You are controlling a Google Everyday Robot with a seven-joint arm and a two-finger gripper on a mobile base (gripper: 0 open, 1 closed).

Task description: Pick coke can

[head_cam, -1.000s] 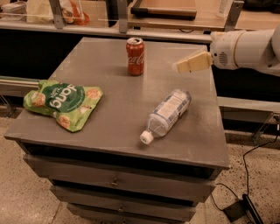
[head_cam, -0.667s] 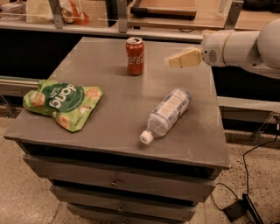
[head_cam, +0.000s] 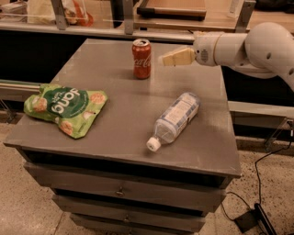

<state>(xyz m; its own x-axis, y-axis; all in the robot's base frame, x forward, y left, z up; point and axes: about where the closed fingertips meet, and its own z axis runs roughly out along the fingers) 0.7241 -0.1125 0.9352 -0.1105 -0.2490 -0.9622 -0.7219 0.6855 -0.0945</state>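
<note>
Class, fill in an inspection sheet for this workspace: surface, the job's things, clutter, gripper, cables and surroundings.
Surface: flat grey cabinet top, holding three items.
Job's things: red cylindrical coke can stands upright near the far edge, ungrasped.
Clutter: crumpled green snack bag lies at the left; clear plastic bottle lies on its side, white cap toward the front.
Grippers: beige gripper on the white arm, beside the can's right, apart from it.
Cables: black cable on the floor at the right.
Surroundings: grey drawers below; wooden counter behind.
</note>
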